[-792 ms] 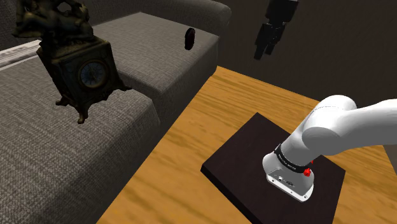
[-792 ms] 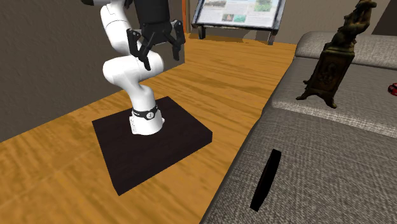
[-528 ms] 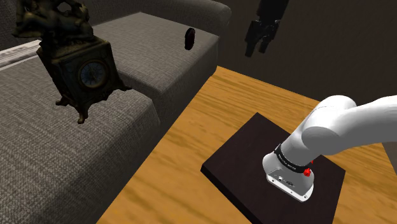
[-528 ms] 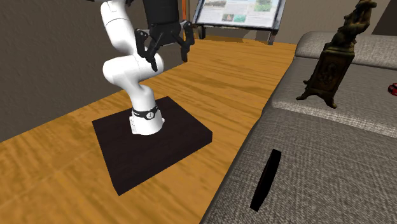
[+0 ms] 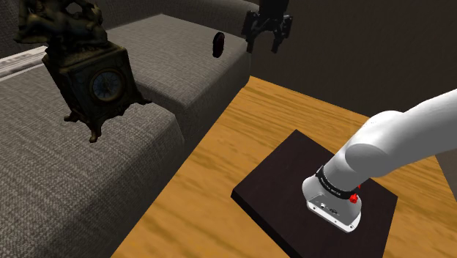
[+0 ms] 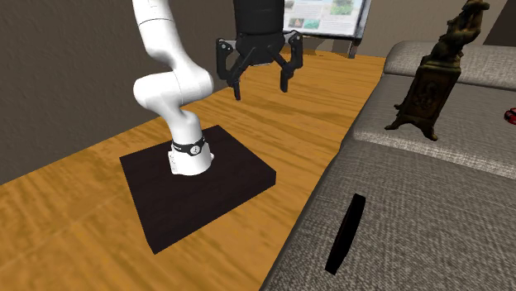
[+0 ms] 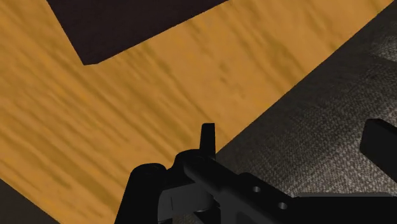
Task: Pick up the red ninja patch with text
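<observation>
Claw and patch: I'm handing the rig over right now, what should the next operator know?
Claw: open, empty, in the air above the orange wooden floor, near the grey fabric sofa.
Patch: most likely the thin black flat piece standing on edge on the sofa seat; no red face or text shows from here. It is apart from the dark ornate clock.
Done: nothing gripped.
Left: carry the claw over the piece, lower, close on it, lift.

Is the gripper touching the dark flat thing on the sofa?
Apart. In the second exterior view the gripper hangs over the floor, far from the dark flat thing.
</observation>
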